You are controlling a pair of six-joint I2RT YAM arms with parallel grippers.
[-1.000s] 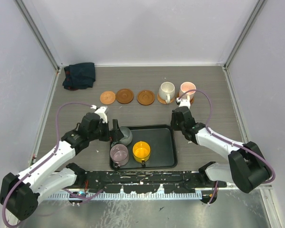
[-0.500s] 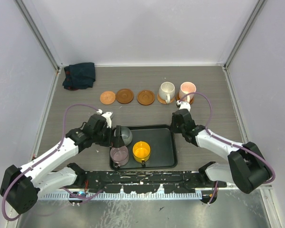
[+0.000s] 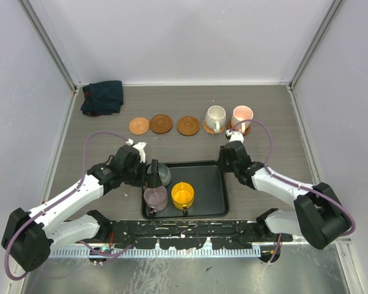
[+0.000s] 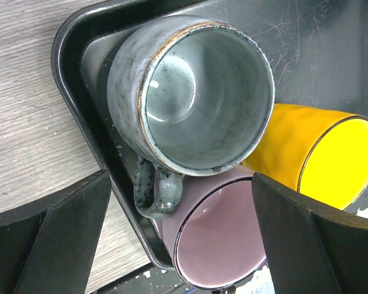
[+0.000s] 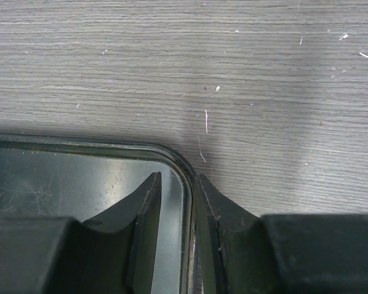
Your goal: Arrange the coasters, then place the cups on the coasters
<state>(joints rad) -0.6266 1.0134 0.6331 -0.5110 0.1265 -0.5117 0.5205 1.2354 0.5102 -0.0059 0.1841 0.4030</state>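
Three bare coasters (image 3: 138, 125) (image 3: 161, 124) (image 3: 188, 125) lie in a row at the back. To their right a white cup (image 3: 215, 116) and a pink cup (image 3: 242, 115) each stand on a coaster. On the black tray (image 3: 211, 190) stand the grey-green cup (image 4: 196, 92), the mauve cup (image 4: 221, 239) and the yellow cup (image 4: 306, 153). My left gripper (image 4: 181, 177) hangs wide open over the grey-green cup's handle and the mauve cup, holding nothing. My right gripper (image 5: 178, 179) is narrowly open astride the tray's far right corner rim (image 5: 172, 156), one finger inside and one outside.
A dark blue cloth (image 3: 102, 98) lies bunched in the back left corner. White walls with metal posts close off the table on three sides. The tray sits near the front edge, between the two arms.
My left gripper has moved a little nearer, still over the grey-green and mauve cups. My right gripper has come a little nearer, down to the tray's corner.
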